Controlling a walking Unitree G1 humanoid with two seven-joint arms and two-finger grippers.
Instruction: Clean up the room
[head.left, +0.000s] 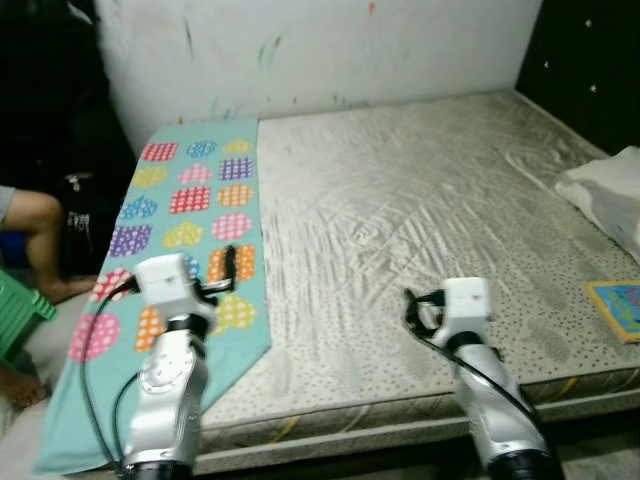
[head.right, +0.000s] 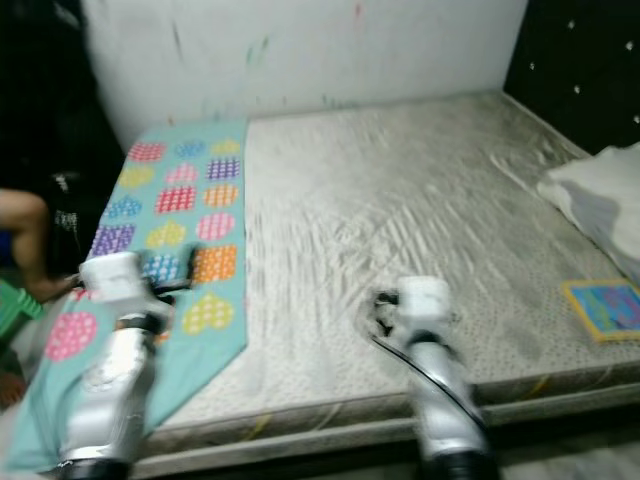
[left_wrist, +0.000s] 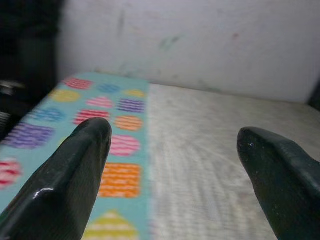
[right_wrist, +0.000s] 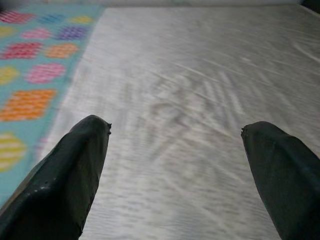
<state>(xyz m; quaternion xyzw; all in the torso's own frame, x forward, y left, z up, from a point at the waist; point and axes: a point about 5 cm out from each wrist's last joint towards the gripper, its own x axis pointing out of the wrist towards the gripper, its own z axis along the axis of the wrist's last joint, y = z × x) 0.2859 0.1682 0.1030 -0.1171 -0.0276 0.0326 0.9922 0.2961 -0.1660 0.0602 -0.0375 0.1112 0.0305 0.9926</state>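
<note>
Black fingers: left gripper (left_wrist: 172, 150) spread wide, holding nothing, over the near edge of the mattress (head.left: 420, 210) above the teal blanket (head.left: 190, 215).
Right gripper (right_wrist: 175, 150): fingers spread, nothing between them, over the bare near edge.
Arms: two, silver, both reaching forward.
Blanket: one, along the mattress's left edge, spilling off the near-left corner.
Right edge: one white pillow (head.left: 610, 195), one colourful book (head.left: 618, 307).
Person: two bare legs (head.left: 40, 235) beside the left edge.

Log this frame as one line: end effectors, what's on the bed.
left end effector open over mat | right end effector open over mattress | book at right edge | pillow | nothing held
</note>
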